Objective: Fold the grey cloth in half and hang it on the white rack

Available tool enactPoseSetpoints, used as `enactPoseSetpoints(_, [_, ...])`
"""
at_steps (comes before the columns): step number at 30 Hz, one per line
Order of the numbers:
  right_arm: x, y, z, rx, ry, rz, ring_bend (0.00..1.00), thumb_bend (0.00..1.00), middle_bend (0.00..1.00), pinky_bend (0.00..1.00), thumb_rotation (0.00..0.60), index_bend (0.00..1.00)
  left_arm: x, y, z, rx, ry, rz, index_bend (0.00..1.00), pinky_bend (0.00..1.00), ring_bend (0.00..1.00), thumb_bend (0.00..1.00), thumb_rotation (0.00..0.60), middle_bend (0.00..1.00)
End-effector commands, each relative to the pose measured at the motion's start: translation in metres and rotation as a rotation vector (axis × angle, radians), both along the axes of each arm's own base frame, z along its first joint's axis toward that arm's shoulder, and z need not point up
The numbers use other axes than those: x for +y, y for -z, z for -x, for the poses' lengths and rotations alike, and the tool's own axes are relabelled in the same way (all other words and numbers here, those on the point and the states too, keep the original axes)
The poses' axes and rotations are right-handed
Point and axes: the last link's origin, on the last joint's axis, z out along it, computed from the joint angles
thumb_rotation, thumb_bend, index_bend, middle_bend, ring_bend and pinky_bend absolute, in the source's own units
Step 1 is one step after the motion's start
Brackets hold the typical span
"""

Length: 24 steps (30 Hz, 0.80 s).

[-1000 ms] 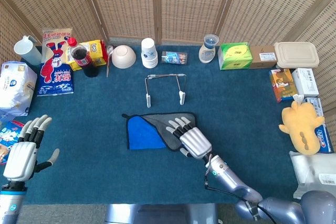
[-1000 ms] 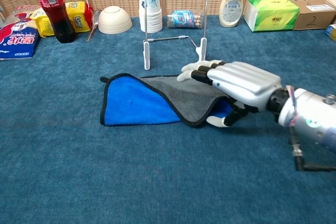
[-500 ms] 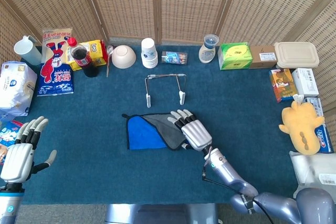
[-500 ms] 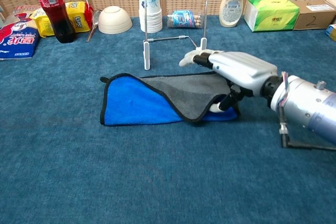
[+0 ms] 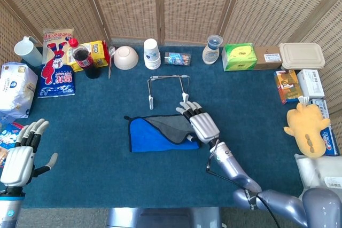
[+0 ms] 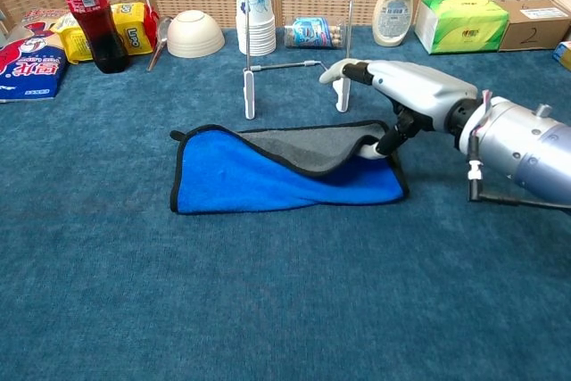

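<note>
At the far left the left hand [image 5: 20, 158] hovers with fingers spread, holding nothing. Along the back edge, left to right: a clear jug [image 5: 28, 50], a red-capped cola bottle [image 6: 87, 12] of dark drink, a yellow "Lipo" packet [image 6: 132, 26], an upturned bowl [image 6: 195, 34] and stacked paper cups [image 6: 253, 10]. The white rack [image 6: 296, 49] stands just behind the grey cloth [image 6: 284, 169], which lies mid-table, blue side showing. The right hand [image 6: 401, 97] has its thumb under the cloth's raised right corner. Further right sits a cardboard box [image 6: 534, 24] marked "2".
</note>
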Motion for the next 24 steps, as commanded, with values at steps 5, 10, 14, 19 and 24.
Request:
enactPoseSetpoints(5, [-0.011,-0.001,0.002,0.010,0.042,0.016,0.00,0.28,0.06,0.00,0.600,0.12,-0.001,-0.001,-0.001,0.000,0.001,-0.007,0.05,0.00,0.00,0.00,0.600,0.00])
enactPoseSetpoints(10, [-0.016,-0.001,0.004,0.017,0.064,0.018,0.00,0.28,0.06,0.00,0.600,0.12,-0.003,-0.001,0.000,0.002,-0.003,-0.005,0.05,0.00,0.00,0.00,0.600,0.00])
enactPoseSetpoints(14, [-0.016,0.000,0.006,0.017,0.074,0.016,0.00,0.29,0.06,0.00,0.600,0.12,-0.003,-0.001,0.000,0.002,-0.004,-0.006,0.05,0.00,0.00,0.00,0.600,0.00])
enactPoseSetpoints(19, [-0.011,0.000,0.007,0.017,0.066,-0.002,0.00,0.29,0.06,0.00,0.600,0.10,-0.002,0.000,-0.001,0.002,0.001,-0.003,0.05,0.00,0.00,0.00,0.600,0.00])
enactPoseSetpoints(24, [-0.011,-0.004,0.006,0.014,0.071,-0.034,0.00,0.29,0.06,0.00,0.600,0.09,-0.002,0.000,-0.003,0.005,0.006,-0.001,0.05,0.00,0.00,0.00,0.600,0.00])
